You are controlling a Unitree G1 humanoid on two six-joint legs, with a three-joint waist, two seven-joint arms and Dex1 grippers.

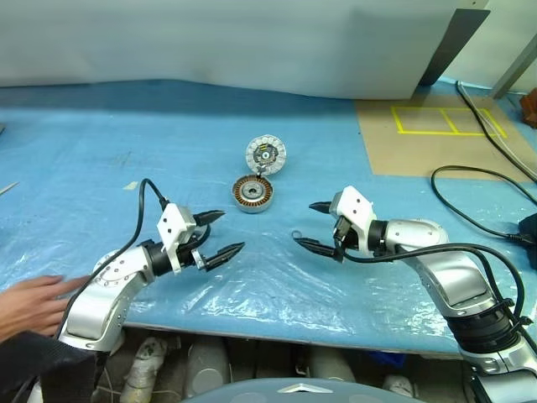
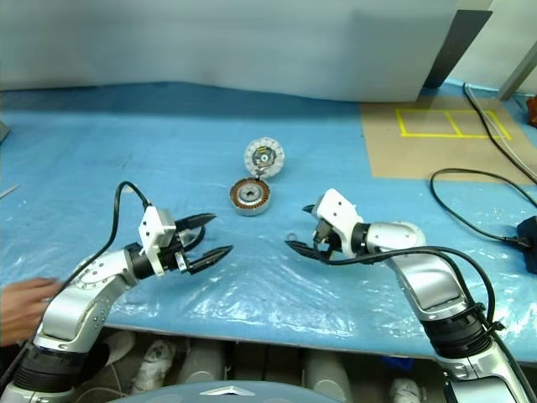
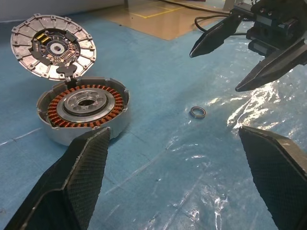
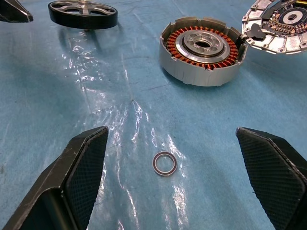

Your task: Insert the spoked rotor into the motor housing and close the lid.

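Note:
The motor housing (image 1: 254, 194), a silver shell with copper windings, lies open at mid-table. Just behind it and touching its rim lies the lid (image 1: 265, 154), whitish segmented face up. A tiny dark ring rests on the blue sheet in front and to the right of the housing. It sits below the fingers of my right gripper (image 1: 304, 224), which hovers open well above it. My left gripper (image 1: 228, 232) is open and empty, left of the ring and in front of the housing. The two grippers point toward each other.
A person's hand (image 1: 29, 302) rests at the table's near left edge. A cardboard sheet with yellow tape (image 1: 445, 126) lies at the back right, and black cables (image 1: 478, 201) run along the right. A black wheel with silver spokes (image 4: 82, 13) shows under the left gripper.

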